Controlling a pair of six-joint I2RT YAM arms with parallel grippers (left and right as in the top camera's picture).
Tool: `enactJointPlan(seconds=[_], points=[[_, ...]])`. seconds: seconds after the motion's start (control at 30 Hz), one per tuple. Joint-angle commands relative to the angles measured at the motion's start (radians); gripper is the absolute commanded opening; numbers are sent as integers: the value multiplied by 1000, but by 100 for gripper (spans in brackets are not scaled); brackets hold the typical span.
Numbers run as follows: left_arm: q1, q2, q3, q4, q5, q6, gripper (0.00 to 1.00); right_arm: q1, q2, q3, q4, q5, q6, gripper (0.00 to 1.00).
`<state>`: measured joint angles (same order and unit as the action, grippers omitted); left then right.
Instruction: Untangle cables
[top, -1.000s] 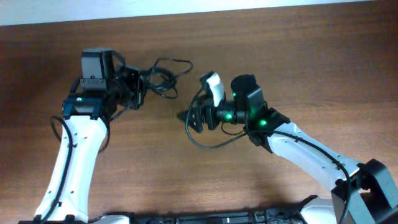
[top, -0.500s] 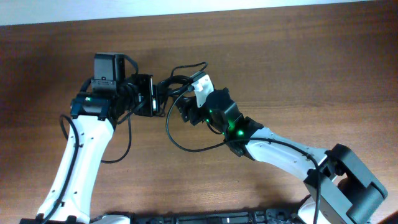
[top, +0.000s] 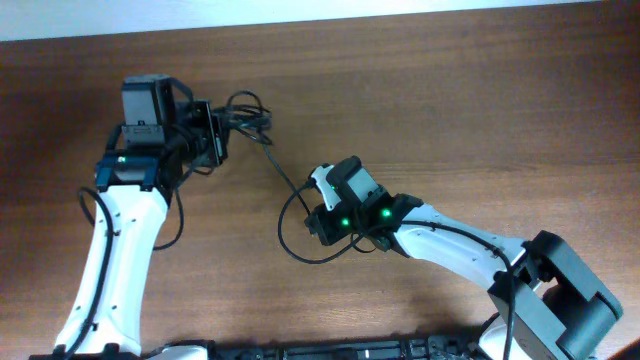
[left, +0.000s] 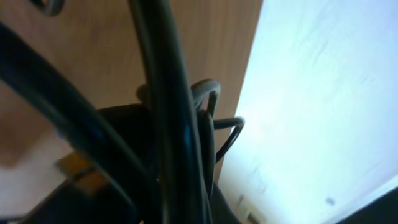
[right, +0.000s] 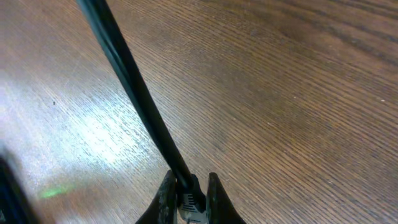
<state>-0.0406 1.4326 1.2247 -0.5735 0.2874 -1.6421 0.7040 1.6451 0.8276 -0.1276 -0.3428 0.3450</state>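
In the overhead view a bundle of thin black cables (top: 248, 112) hangs at the tips of my left gripper (top: 218, 140), which is shut on them. In the left wrist view the cables (left: 174, 124) fill the frame, blurred, and hide the jaws. One cable (top: 283, 170) runs taut from the bundle down to my right gripper (top: 310, 205). In the right wrist view the right gripper (right: 189, 200) is shut on that cable's small plug (right: 191, 202). The cable (right: 134, 87) stretches up and to the left over the wood.
The brown wooden table (top: 480, 110) ends at the far edge, with white floor (top: 300, 15) beyond it. Thicker black arm wires (top: 285, 240) loop beside the right arm and the left arm (top: 178, 225).
My right gripper has closed on the plug and pulled down and right. The left arm has stayed nearly in place with the bundle, so one cable now stretches between them.
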Motion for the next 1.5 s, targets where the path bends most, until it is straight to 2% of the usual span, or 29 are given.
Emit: enactJointPlan(seconds=[0.0, 0.07, 0.1, 0.27, 0.33, 0.43, 0.47, 0.5, 0.53, 0.57, 0.6, 0.63, 0.67, 0.73, 0.77, 0.83, 0.87, 0.93, 0.97, 1.0, 1.03, 1.07, 1.13, 1.17, 1.2, 1.3, 1.37, 1.43, 1.47], points=[[30, -8, 14, 50, -155, -117, 1, 3, 7, -5, -8, -17, 12, 4], [51, -8, 14, 59, -158, -220, 2, 3, 7, -5, -8, -17, 12, 4], [53, -8, 14, 69, -158, -232, 2, 3, 7, -5, -8, -17, 12, 4], [53, -8, 14, 80, -157, -204, 3, 3, 7, -5, -8, -17, 12, 5], [53, -8, 14, 80, -145, -120, 2, -2, 6, -4, -7, -13, 12, 34], [53, -8, 14, 88, -126, 49, 2, -82, -15, -2, -12, -14, 12, 34], [53, -8, 14, 107, -97, 109, 1, -129, -29, -2, -16, -29, 12, 45], [50, -8, 14, 125, 7, 194, 0, -182, -43, -2, -11, -80, 12, 61], [44, -8, 14, 125, 45, 233, 0, -212, -48, -2, 2, -134, 10, 72], [36, -8, 14, 125, 70, 269, 0, -239, -49, -2, 34, -222, -12, 77], [18, -8, 14, 125, 76, 272, 0, -264, -48, -2, 111, -383, -76, 82], [4, -8, 14, 125, 76, 229, 0, -266, -48, -2, 159, -436, -103, 86], [-14, -8, 14, 125, 77, 155, 0, -251, -48, -2, 221, -438, -106, 100], [-45, -8, 14, 130, 96, 68, 0, -208, -27, -2, 302, -312, -106, 98], [-63, -8, 14, 151, 120, 52, 0, -179, -11, -2, 331, -166, -105, 99], [-91, -8, 14, 220, 169, 67, 0, -169, -8, -2, 351, -22, -90, 99], [-92, -8, 14, 222, 166, 90, 0, -188, -15, -2, 349, -27, -46, 99], [-74, -8, 14, 222, 158, 345, 0, -248, -41, -2, 315, -111, 16, 99], [-65, -8, 14, 221, 158, 615, 1, -302, -63, -2, 285, -192, 58, 98], [-63, -8, 14, 216, 162, 840, 10, -364, -77, -2, 264, -320, 87, 99], [-64, -8, 14, 196, 163, 953, 25, -416, -78, -2, 262, -454, 87, 99], [-71, -8, 14, 153, 162, 993, 37, -481, -77, -2, 231, -581, 87, 99], [-89, -8, 14, 124, 162, 992, 57, -568, -77, -2, 132, -604, 76, 99], [-105, -8, 14, 117, 161, 993, 64, -590, -77, -2, 110, -604, 75, 98], [-129, -8, 14, 111, 161, 993, 68, -608, -77, -2, 92, -604, 75, 99], [-238, 12, 14, 98, 69, 1003, 68, -607, -77, -3, 77, -604, 75, 99], [-312, 40, 14, 109, 60, 1109, 68, -599, -77, -3, 77, -603, 75, 99], [-352, 58, 14, 103, 24, 1231, 80, -599, -77, -3, 74, -603, 75, 98], [-351, 55, 14, 92, -23, 1236, 86, -599, -77, -3, 74, -603, 75, 99]])
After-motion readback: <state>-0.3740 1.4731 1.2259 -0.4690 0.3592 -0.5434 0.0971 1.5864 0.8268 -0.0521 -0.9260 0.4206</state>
